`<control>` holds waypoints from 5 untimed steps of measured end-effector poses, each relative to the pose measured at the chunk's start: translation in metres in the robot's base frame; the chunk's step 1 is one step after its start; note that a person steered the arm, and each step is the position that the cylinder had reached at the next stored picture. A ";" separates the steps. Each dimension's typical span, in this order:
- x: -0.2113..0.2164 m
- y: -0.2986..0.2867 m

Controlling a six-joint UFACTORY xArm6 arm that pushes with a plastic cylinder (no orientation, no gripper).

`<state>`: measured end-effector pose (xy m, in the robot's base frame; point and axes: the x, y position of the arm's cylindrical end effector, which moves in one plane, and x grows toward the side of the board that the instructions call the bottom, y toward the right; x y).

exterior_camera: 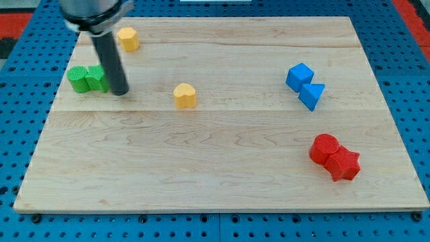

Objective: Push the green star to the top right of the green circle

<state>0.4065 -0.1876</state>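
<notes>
Two green blocks sit touching at the view's left. The leftmost one (78, 78) looks round, so I take it as the green circle. The one to its right (95, 80) is partly hidden by my rod, and I take it as the green star. My tip (120, 92) rests on the board right against the star's right side. The rod rises from there to the view's top left.
A yellow block (127, 39) lies near the view's top left, just right of the rod. Another yellow block (185, 95) sits left of centre. A blue cube (299, 76) touches a blue triangle (312, 95) at right. Two red blocks (334, 157) touch at bottom right.
</notes>
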 end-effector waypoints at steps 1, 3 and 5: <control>0.004 -0.032; -0.024 -0.037; -0.045 0.002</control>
